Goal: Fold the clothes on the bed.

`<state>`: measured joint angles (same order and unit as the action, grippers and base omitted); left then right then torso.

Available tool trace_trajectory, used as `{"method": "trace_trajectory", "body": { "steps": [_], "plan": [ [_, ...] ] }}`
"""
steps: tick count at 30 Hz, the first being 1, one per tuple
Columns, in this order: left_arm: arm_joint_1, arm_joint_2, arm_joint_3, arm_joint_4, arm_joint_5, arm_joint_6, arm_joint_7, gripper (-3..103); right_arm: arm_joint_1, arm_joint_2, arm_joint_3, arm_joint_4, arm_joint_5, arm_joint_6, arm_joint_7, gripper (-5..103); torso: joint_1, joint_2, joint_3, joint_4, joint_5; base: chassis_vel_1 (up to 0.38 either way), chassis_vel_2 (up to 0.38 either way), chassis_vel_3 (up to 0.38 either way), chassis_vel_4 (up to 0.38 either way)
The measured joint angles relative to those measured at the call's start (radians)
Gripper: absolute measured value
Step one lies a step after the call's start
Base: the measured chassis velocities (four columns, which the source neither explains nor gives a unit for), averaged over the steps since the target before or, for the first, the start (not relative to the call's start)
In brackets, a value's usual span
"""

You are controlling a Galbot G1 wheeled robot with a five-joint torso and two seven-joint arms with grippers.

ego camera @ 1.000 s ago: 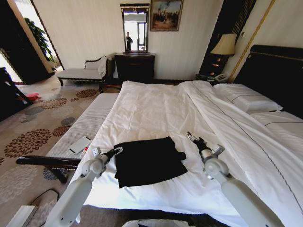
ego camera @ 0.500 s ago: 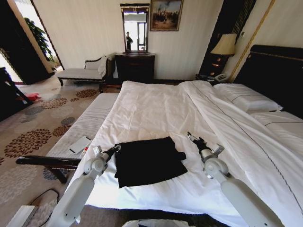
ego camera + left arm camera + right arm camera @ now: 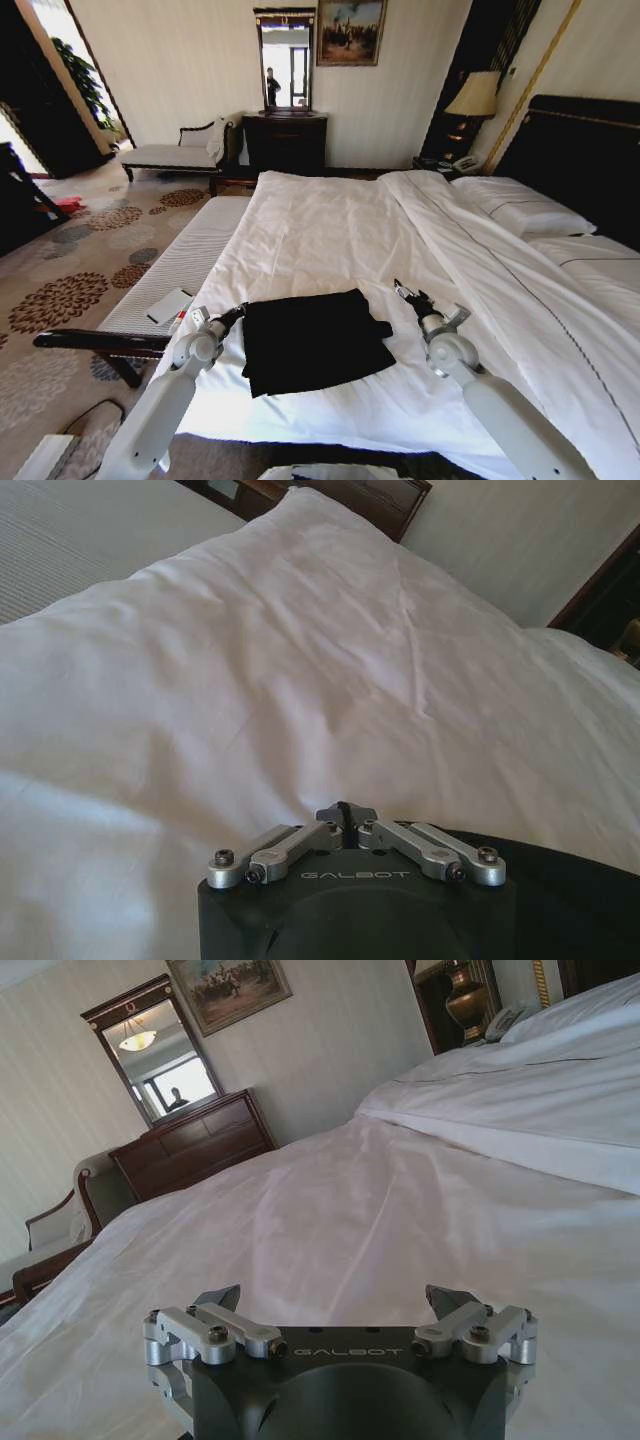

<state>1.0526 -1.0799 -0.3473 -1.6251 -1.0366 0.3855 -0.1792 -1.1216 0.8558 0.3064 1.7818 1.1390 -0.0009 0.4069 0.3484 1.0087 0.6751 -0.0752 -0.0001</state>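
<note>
We saw the bed (image 3: pixel 330 230) taking up most of the room ahead, white duvet smooth with light creases, pillows (image 3: pixel 520 210) against the dark headboard (image 3: pixel 590 160). Beyond the bed's far edge stood a dark dresser (image 3: pixel 286 140) with a mirror (image 3: pixel 285 60) and a painting (image 3: pixel 350 30) above, a chaise lounge (image 3: pixel 175 150) beside the dresser, a lamp (image 3: pixel 473 95) near the headboard. A pale bench (image 3: pixel 175 265) ran along the bed's foot, a notepad (image 3: pixel 170 305) on it, patterned carpet (image 3: pixel 80 270) past it.

The black T-shirt (image 3: pixel 315 340) lay folded into a rough rectangle on the duvet close to the bed's near edge, one sleeve poking out toward the headboard side. Left end effector (image 3: pixel 237 312) sat at the shirt's bench-side edge, fingers closed together; we could not tell if it pinched fabric. Right end effector (image 3: pixel 405 293) hovered just off the shirt's headboard side, jaws spread wide, holding nothing. Plenty of bare duvet lay beyond the shirt toward the dresser.
</note>
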Motion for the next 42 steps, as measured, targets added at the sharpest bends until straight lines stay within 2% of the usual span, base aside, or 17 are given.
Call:
{"method": "trace_trajectory", "body": {
  "steps": [5,7,9,11,15,16,19,21,22,23,26,28,31,33,37,39,42],
  "plan": [
    [0.007,-0.009,0.000,0.000,0.018,0.001,0.001,-1,-0.003,0.001,0.000,0.000,-0.004,-0.001,0.002,100,0.000,0.000,0.000,0.0000,0.0001,0.000,0.000,0.000,0.000],
    [0.010,-0.014,0.004,0.000,0.028,0.002,0.001,13,-0.007,0.001,0.004,0.001,-0.006,-0.001,0.002,100,0.000,0.000,0.000,0.0001,0.0001,0.000,0.000,0.000,0.000],
    [0.010,-0.016,0.005,0.000,0.031,0.002,0.001,13,-0.010,0.000,0.007,0.003,-0.006,-0.001,0.003,100,0.000,0.000,0.000,0.0001,0.0001,0.000,0.000,0.000,0.000],
    [0.011,-0.017,0.006,0.001,0.032,0.003,0.001,18,-0.012,0.000,0.009,0.005,-0.006,-0.001,0.003,100,0.000,0.000,0.000,0.0000,0.0001,0.000,0.000,0.000,0.000],
    [0.015,-0.017,0.005,-0.001,0.033,0.003,0.003,40,-0.020,-0.002,0.016,0.007,-0.007,-0.001,0.003,100,0.000,0.000,0.000,0.0001,0.0001,0.000,0.000,0.000,0.000],
    [0.015,-0.017,0.005,-0.001,0.033,0.003,0.003,40,-0.020,-0.002,0.016,0.007,-0.007,-0.001,0.003,100,0.000,0.000,0.000,0.0001,0.0001,0.000,0.000,0.000,0.000],
    [0.022,-0.012,0.001,-0.008,0.032,0.003,0.005,56,-0.023,-0.001,0.016,0.008,-0.011,-0.001,0.003,100,0.000,0.000,0.000,0.0000,0.0001,0.000,0.000,0.000,0.000],
    [0.024,-0.011,0.001,-0.009,0.032,0.003,0.005,56,-0.023,-0.001,0.016,0.008,-0.012,-0.001,0.004,100,0.000,0.000,0.000,0.0000,0.0001,0.000,0.000,0.000,0.000],
    [0.026,-0.010,0.000,-0.010,0.032,0.003,0.006,61,-0.023,0.000,0.016,0.009,-0.013,-0.001,0.005,100,0.000,0.000,0.000,0.0000,0.0001,0.000,0.000,0.000,0.000],
    [0.027,-0.010,0.000,-0.010,0.032,0.003,0.006,61,-0.023,0.000,0.016,0.010,-0.013,-0.001,0.006,100,0.000,0.000,0.000,0.0000,0.0001,0.000,0.000,0.000,0.000],
    [0.033,-0.011,0.000,-0.012,0.035,0.000,0.008,81,-0.020,-0.001,0.015,0.015,-0.013,-0.002,0.012,100,0.000,0.000,0.000,0.0001,0.0001,0.000,0.000,0.000,0.000],
    [0.034,-0.012,0.001,-0.012,0.036,0.000,0.008,78,-0.020,-0.001,0.014,0.016,-0.013,-0.003,0.013,100,0.000,0.000,0.000,0.0001,0.0001,0.000,0.000,0.000,0.000],
    [0.035,-0.016,0.003,-0.012,0.037,-0.004,0.009,62,-0.021,-0.002,0.015,0.020,-0.013,-0.005,0.018,100,0.000,0.000,0.000,0.0000,0.0001,0.000,0.000,0.000,0.000],
    [0.034,-0.018,0.003,-0.012,0.037,-0.007,0.009,62,-0.023,-0.002,0.016,0.021,-0.013,-0.005,0.019,100,0.000,0.000,0.000,0.0001,0.0001,0.000,0.000,0.000,0.000],
    [0.028,-0.021,0.004,-0.009,0.037,-0.017,0.006,41,-0.030,-0.003,0.020,0.024,-0.016,-0.006,0.021,100,0.000,0.000,0.000,-0.0001,0.0001,0.000,0.000,0.000,0.000],
    [0.027,-0.022,0.004,-0.007,0.037,-0.019,0.006,41,-0.031,-0.003,0.020,0.024,-0.018,-0.007,0.023,100,0.000,0.000,0.000,-0.0001,0.0001,0.000,0.000,0.000,0.000],
    [0.025,-0.022,0.001,-0.005,0.036,-0.024,0.005,24,-0.032,-0.002,0.021,0.025,-0.021,-0.009,0.027,100,0.000,0.000,0.000,-0.0001,0.0001,0.000,0.000,0.000,0.000]
  ]
}}
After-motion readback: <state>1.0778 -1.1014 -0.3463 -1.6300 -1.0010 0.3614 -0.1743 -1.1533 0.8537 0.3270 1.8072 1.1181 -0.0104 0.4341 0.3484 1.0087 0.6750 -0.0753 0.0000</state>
